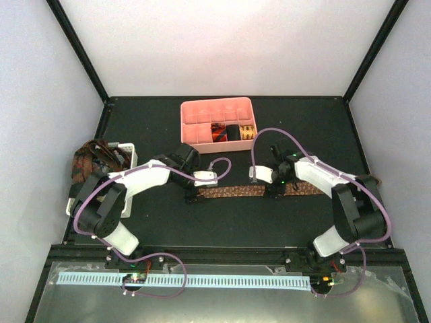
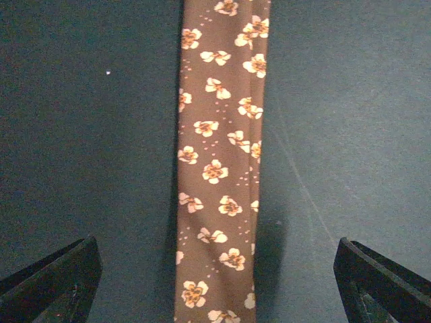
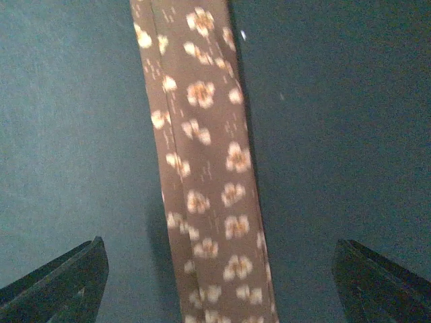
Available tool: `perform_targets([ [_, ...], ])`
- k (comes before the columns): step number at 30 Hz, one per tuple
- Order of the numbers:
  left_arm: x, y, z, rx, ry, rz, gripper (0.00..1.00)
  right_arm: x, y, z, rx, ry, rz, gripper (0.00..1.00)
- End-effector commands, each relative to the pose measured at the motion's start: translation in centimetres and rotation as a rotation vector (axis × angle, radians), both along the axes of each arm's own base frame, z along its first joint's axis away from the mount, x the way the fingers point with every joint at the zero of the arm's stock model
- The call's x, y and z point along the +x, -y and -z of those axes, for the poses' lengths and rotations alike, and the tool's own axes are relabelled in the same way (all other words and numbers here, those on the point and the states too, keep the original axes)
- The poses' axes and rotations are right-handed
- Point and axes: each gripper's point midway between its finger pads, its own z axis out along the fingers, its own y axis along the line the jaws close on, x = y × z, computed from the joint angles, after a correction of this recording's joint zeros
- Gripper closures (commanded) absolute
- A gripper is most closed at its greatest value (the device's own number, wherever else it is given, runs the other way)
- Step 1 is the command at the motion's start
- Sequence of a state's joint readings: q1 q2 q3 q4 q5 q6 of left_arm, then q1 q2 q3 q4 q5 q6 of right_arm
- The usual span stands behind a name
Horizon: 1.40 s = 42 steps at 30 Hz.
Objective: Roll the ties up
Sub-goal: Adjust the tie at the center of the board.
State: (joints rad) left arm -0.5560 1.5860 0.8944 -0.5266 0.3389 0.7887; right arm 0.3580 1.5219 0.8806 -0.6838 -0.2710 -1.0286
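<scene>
Left gripper (image 2: 215, 245): fingers wide apart, straddling the left end of the brown flower-printed fabric tie (image 1: 232, 192).
Right gripper (image 3: 215, 245): likewise apart (nothing held), straddling it farther right.
Tie axis: flat, left-to-right, under both arms.
Pink plastic tray (image 1: 202, 111): beyond, apart.

Only a middle stretch of the brown tie (image 2: 215, 161) in each wrist view, cropped top and bottom, blurred on the right. From above, left end lost under the left gripper (image 1: 194, 198). Rolled ties (image 1: 232, 132) in pink tray (image 1: 215, 103) too small for detail.
</scene>
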Motion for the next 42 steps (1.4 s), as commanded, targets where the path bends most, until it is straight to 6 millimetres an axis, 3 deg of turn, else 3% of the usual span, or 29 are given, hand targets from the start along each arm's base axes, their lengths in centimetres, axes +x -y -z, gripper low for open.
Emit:
perform_targets([
  [1,1.2,0.3,-0.7,-0.008,0.041,-0.038,0.03,0.7,-2.7,0.2,-0.006,0.047,-0.11,0.07],
  [7,0.7,-0.4,-0.3,-0.003,0.047,-0.054,0.02,0.2,-3.9,1.6,-0.038,0.039,-0.152,0.07],
  [12,1.0,-0.9,-1.0,-0.038,0.046,-0.084,0.03,-0.4,-4.1,2.3,-0.047,-0.004,-0.169,0.14],
  [21,1.3,-1.5,-1.3,-0.051,0.035,-0.104,0.04,-0.9,-3.7,3.4,-0.091,-0.019,-0.16,0.4],
  [28,1.0,-1.7,-0.9,-0.042,0.027,-0.099,0.05,0.1,-4.0,3.1,-0.08,0.02,-0.12,0.51],
  [34,0.6,-2.8,0.9,0.031,0.039,-0.059,0.17,0.5,-4.3,3.1,-0.079,0.049,-0.105,0.62],
  [37,0.2,-3.2,1.2,0.044,0.043,-0.046,0.23,0.7,-4.8,2.4,-0.048,0.059,-0.096,0.62],
  [42,0.2,-4.3,1.7,0.091,0.081,-0.032,0.35,0.5,-6.1,-0.3,0.054,0.059,-0.066,0.42],
])
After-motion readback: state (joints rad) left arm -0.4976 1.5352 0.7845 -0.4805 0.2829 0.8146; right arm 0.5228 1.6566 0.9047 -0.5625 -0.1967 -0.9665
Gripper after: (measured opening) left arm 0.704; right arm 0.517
